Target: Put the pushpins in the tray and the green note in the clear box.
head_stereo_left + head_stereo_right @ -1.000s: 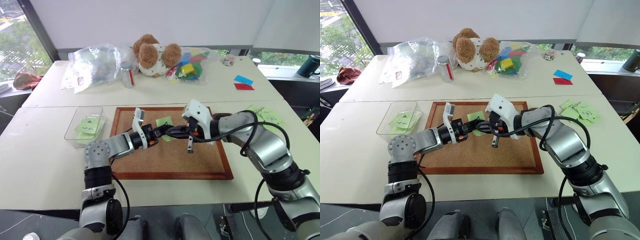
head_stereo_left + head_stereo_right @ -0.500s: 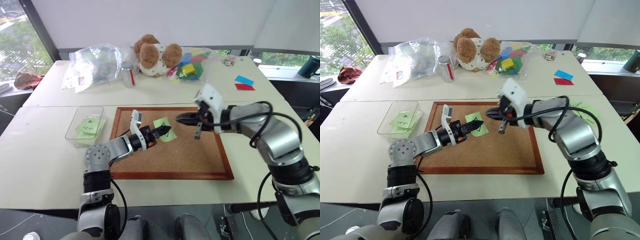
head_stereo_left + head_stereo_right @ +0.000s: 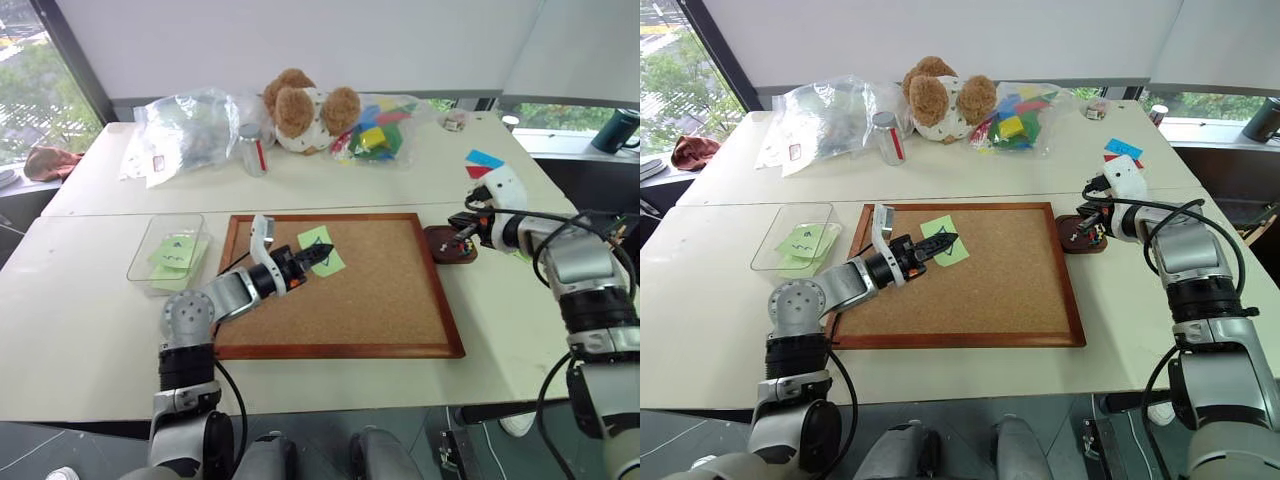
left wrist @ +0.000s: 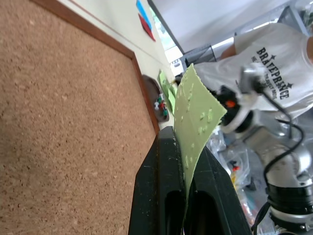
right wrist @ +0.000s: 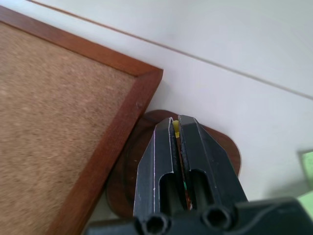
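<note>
Our left gripper pinching the green note above the corkboard, our right gripper clamped on a yellow-headed pushpin over the tray beside the board's edge, clear box on the counter holding other notes.

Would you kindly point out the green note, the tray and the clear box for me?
green note (image 3: 323,249), left eye view, on its flat face beside the fingertips.
tray (image 3: 436,240), left eye view, on its near-left rim.
clear box (image 3: 142,262), left eye view, on its left wall.
</note>
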`<state>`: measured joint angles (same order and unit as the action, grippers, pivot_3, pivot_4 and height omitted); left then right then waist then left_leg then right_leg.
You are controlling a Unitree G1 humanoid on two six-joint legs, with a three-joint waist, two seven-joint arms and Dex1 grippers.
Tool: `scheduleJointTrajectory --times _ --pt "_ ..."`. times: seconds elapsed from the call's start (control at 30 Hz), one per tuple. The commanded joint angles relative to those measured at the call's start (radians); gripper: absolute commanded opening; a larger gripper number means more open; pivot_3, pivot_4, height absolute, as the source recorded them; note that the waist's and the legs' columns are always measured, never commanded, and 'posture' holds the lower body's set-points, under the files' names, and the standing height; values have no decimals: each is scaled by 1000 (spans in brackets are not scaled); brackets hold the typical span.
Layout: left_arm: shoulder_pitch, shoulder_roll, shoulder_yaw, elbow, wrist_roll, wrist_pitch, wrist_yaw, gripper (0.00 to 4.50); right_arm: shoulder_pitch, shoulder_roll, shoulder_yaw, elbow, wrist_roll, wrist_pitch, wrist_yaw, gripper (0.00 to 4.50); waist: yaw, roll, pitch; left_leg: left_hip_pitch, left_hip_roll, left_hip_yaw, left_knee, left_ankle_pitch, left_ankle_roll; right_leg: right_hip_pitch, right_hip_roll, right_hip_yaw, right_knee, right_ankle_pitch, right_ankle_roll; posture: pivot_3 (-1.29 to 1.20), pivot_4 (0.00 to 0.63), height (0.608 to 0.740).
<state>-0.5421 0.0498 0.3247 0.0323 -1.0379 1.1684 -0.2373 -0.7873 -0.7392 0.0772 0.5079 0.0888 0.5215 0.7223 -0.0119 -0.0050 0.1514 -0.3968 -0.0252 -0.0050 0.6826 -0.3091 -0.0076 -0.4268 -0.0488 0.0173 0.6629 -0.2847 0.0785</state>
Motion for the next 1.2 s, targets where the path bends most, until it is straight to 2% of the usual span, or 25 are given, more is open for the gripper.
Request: scheduleJointTrajectory --times 0.03,0.07,0.17,0.4,0.57,0.7,0.93,1.1,1.2 --pt "8 5 -17 -46 -12 -16 -12 26 -39 20 -5 72 -24 -61 3 0 0 0 0 0 0 0 0 0 0 0 0 0 0 0 0 0 150 740" --pt "11 5 -18 -51 -13 -16 -10 26 -41 27 -6 85 -25 -67 8 0 1 0 0 0 0 0 0 0 0 0 0 0 0 0 0 0 150 740" --pt "18 11 -21 -59 -15 -22 -9 0 -44 37 -6 122 -42 -93 12 854 2 0 0 0 0 0 0 0 0 0 0 0 0 0 0 0 150 740" --pt "28 28 -32 -73 -6 -41 -14 0 -47 23 -23 117 -54 -97 29 4469 0 0 0 0 0 0 0 0 0 0 0 0 0 0 0 0 150 740" --pt "32 55 -54 -84 24 -81 -33 0 -37 -2 -46 7 -37 -49 58 4469 -1 0 0 0 0 0 0 0 0 0 0 0 0 0 0 0 150 740" --pt "36 84 -82 -133 70 -138 -48 0 5 -29 -56 -205 23 32 141 4469 1 0 0 0 0 0 0 0 0 0 0 0 0 0 0 0 150 740" --pt "51 167 -143 -301 276 -333 -4 0 80 -37 -70 -602 233 156 311 4469 2 0 0 0 0 0 0 0 0 0 0 0 0 0 0 0 150 740" --pt "47 240 -98 -410 387 -386 108 0 94 -20 -56 -730 353 228 361 4469 2 0 0 0 0 -1 0 0 0 0 0 0 0 0 0 0 150 740" --pt "27 276 12 -454 379 -350 213 0 89 -4 -29 -734 355 220 356 4469 1 0 0 0 0 -1 0 -3 4 0 0 0 0 0 0 0 150 740"
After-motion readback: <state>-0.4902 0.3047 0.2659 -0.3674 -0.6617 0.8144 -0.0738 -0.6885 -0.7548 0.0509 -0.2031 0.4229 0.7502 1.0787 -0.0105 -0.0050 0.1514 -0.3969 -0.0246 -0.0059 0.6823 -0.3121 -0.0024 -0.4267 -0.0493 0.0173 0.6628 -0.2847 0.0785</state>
